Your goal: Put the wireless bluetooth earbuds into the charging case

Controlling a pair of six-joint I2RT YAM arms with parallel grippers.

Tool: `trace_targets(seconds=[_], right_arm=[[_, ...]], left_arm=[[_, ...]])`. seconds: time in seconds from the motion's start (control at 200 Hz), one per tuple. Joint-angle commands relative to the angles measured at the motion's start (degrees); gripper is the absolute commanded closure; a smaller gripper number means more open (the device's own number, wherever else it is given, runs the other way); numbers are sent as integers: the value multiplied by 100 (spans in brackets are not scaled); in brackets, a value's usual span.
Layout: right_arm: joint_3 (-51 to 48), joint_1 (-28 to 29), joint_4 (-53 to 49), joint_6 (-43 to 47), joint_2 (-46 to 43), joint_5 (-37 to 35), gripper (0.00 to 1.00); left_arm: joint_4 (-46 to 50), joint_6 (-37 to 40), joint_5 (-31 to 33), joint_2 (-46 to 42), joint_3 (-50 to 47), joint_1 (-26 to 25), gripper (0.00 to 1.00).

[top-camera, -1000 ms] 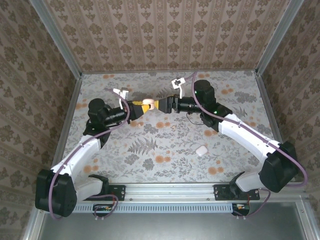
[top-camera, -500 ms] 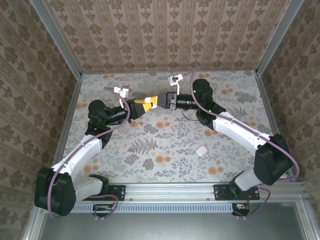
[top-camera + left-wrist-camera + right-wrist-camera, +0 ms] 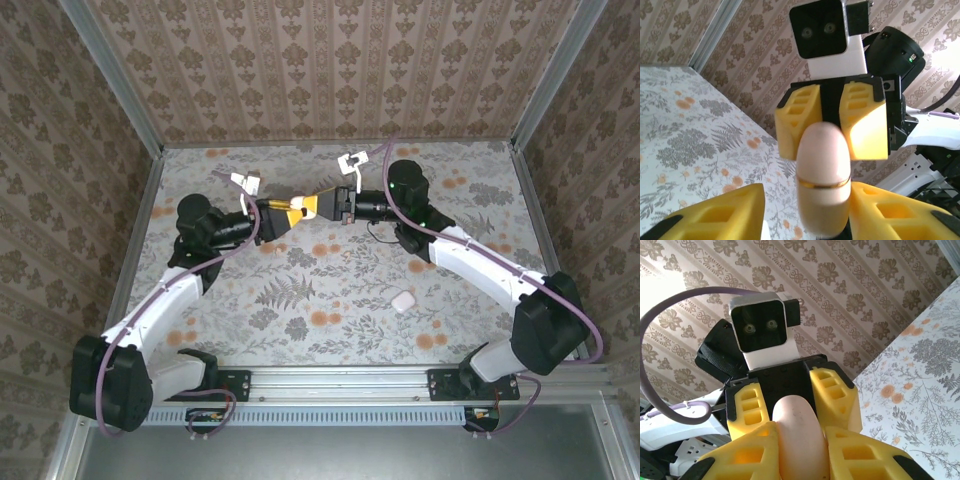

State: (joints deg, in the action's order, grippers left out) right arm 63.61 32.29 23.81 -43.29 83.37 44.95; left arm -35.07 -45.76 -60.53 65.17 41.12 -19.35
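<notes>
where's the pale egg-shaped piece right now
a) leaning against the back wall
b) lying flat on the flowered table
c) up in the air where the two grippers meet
c: the pale egg-shaped piece is off the table, pinched between the fingers of the right gripper, and the fingers of the left gripper stand spread on either side of its other end.

High rear camera over table, wrist cameras close, facing across shared tan capsule
</notes>
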Motion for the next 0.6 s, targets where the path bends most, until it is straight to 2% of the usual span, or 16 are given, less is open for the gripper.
trace_targets(seconds=[0.0, 0.11, 0.345, 0.47, 0.595], right_arm=[[-49, 23, 44, 223, -271, -87, 92], [-40, 23, 53, 223, -262, -67, 93], [-32, 31, 62, 207, -208, 38, 93], [-16, 40, 66, 207, -190, 71, 92], [-8, 40, 54, 207, -164, 110, 92]], left_arm=[[304, 165, -342, -123, 190, 131, 52], [413, 220, -411, -153, 201, 146, 51], [359, 257, -468, -99, 324, 7, 57], [182, 192, -464, -22, 369, -42, 64], [53, 120, -433, 39, 402, -82, 64]])
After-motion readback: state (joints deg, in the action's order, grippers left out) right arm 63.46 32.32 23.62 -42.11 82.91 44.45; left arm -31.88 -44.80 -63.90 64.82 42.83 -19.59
